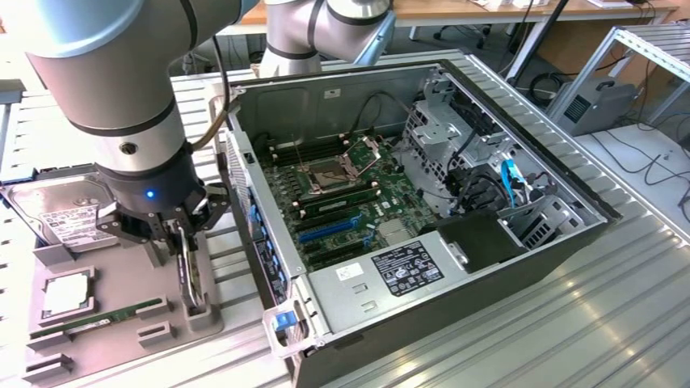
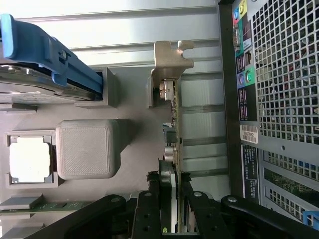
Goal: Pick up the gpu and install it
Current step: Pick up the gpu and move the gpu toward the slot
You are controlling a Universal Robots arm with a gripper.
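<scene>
The gpu (image 1: 193,283) stands on its edge in a slot of the grey holder tray (image 1: 119,275) at the exterior view's left, beside the open computer case (image 1: 518,242). In the wrist view the gpu (image 2: 172,124) appears edge-on, with its pale metal bracket (image 2: 172,59) at the end far from the gripper. My gripper (image 1: 186,257) comes down from above and straddles the card. The gripper (image 2: 169,186) has one black finger pressed on each side of the card, so it is shut on it. The card still rests in the tray.
The tray also carries a silver hard drive (image 1: 65,214) in blue rails, a processor (image 1: 67,295) and a green memory stick (image 1: 97,317). Inside the case the motherboard shows blue slots (image 1: 329,230). The case's perforated back wall (image 2: 284,74) stands close beside the card.
</scene>
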